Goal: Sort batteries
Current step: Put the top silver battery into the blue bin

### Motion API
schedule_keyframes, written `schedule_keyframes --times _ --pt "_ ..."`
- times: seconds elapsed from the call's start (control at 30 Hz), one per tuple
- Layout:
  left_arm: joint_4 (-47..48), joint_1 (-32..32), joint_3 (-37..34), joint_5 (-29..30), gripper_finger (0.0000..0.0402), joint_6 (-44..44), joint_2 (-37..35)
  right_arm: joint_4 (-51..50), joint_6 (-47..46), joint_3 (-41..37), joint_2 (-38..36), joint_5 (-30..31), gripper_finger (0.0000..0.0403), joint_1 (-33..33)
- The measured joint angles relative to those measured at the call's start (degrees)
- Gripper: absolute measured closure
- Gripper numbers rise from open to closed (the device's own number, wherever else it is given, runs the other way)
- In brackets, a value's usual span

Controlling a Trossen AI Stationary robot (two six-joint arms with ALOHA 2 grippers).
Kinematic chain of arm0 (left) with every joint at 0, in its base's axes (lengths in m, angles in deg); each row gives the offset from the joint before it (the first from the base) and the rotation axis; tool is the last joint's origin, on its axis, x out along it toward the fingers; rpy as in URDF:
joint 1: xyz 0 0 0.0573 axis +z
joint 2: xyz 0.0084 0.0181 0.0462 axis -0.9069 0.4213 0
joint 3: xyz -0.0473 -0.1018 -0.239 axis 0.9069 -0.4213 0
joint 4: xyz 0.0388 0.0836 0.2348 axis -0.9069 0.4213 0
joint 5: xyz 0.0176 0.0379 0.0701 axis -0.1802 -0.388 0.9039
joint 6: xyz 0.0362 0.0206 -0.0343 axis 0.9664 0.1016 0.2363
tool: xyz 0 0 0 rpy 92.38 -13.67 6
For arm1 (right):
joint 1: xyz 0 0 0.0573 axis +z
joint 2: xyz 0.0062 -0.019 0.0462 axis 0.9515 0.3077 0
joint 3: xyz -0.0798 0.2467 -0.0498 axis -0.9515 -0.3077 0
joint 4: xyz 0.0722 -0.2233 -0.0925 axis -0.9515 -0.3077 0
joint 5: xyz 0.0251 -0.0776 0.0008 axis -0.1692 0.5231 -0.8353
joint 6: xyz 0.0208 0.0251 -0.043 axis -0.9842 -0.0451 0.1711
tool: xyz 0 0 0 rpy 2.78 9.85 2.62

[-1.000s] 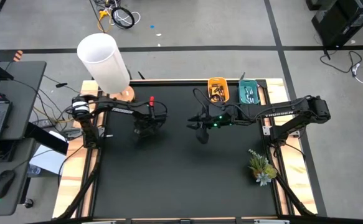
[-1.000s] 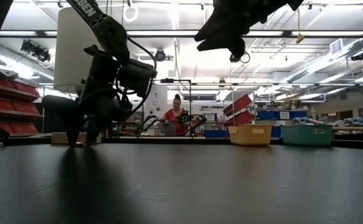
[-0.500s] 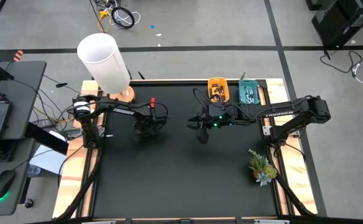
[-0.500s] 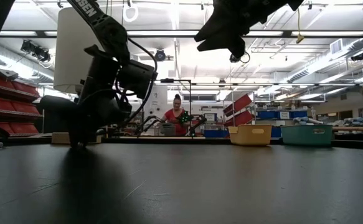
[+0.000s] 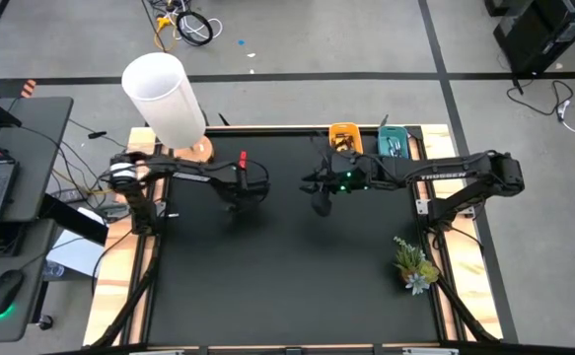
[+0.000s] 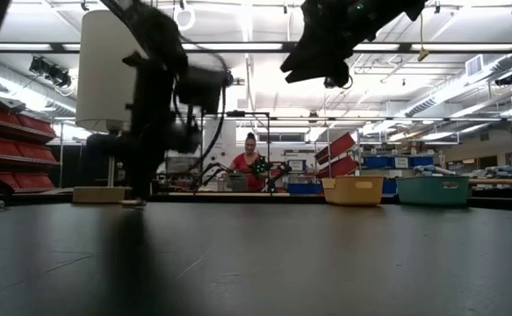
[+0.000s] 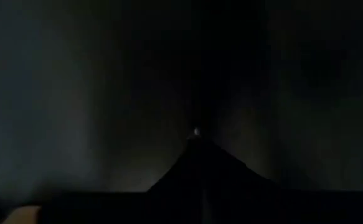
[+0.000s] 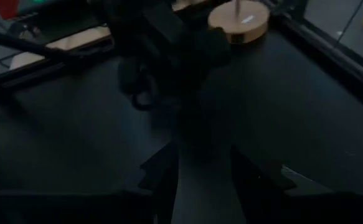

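Batteries [image 5: 344,148], small thin cylinders, show from above only inside the two containers at the far edge of the black table [image 5: 287,286]. Dark and orange ones lie in the orange-yellow plastic tray [image 5: 345,129], pale silvery ones in the teal plastic tray [image 5: 394,134] just beside it. I see none loose on the tabletop. The left gripper [image 5: 236,200] points down near the tall white cylinder [image 5: 164,94], well apart from both trays. The right gripper [image 5: 322,204] hangs mid-table, nearer the trays.

From table height, the left gripper reaches down to the surface, while the right one sits high above it. Both trays stand at the right, their contents hidden by the walls.

The left wrist view is nearly black. The fingers meet at a point with a tiny glint at the tip, so the jaws are closed, but whether a battery is pinched there I cannot tell. If one is, lift straight up and confirm its colour before choosing a tray.

In the right wrist view, the fingers stand apart with bare table between them, holding nothing.
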Motion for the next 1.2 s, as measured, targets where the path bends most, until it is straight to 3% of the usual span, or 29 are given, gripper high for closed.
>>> schedule_keyframes --times 0.1,0.27,0.4,0.47,0.57,0.63,0.83,1.0,1.2 --pt "-2.63 0.09 -0.14 -0.70 0.0397 -3.84 -5.27 -2.55 0.24 0.52 -1.21 -0.48 0.0252 -2.05" --pt "-14.95 -0.30 -1.75 -2.75 0.0400 -8.37 -14.09 -5.58 2.51 0.56 -1.95 -0.72 0.0252 -4.24" --pt "-15.91 -0.25 -1.98 -1.16 0.0399 -13.91 -16.93 -6.19 2.92 0.56 -1.86 -2.23 0.0252 -4.57" --pt "-14.74 -0.24 -1.98 -2.59 0.0396 -22.30 -17.99 -6.22 2.92 0.56 -1.86 -2.63 0.0252 -4.57" --pt "-11.83 -0.54 -1.98 -12.13 0.0386 -35.27 -18.25 -6.96 2.87 0.56 -1.86 -3.51 0.0252 -4.57" --pt "-11.23 -2.10 -2.31 -14.38 0.0374 -43.68 -18.14 -7.11 3.03 0.53 -1.84 -3.54 0.0252 -4.57" --pt "-20.32 -9.27 -6.66 -10.65 0.0300 -62.53 -18.01 -6.31 3.40 0.51 -1.83 -3.54 0.0252 -4.68" --pt "-19.55 -12.68 -9.15 1.95 0.0233 -77.48 -18.01 -4.94 3.15 0.49 -1.81 -3.56 0.0252 -4.50" --pt "-19.71 -12.81 -11.50 4.91 0.0212 -88.21 -16.24 -3.28 2.16 0.45 -1.81 -3.67 0.0252 -4.42"
